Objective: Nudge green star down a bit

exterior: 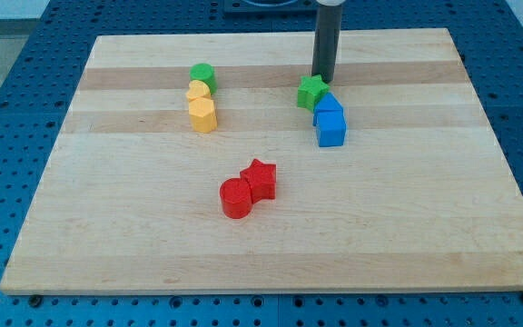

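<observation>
The green star (311,91) lies on the wooden board (152,245) at upper centre-right. It touches the upper of two blue blocks (328,105) on its lower right, and a blue cube (331,129) sits just below that one. My tip (322,78) stands just above the star, slightly to its right, close to or touching its top edge.
A green block (202,75) sits at upper left, with a yellow block (198,91) and a yellow hexagonal block (203,114) in a column below it. A red star (261,178) and a red cylinder (236,198) touch each other at centre.
</observation>
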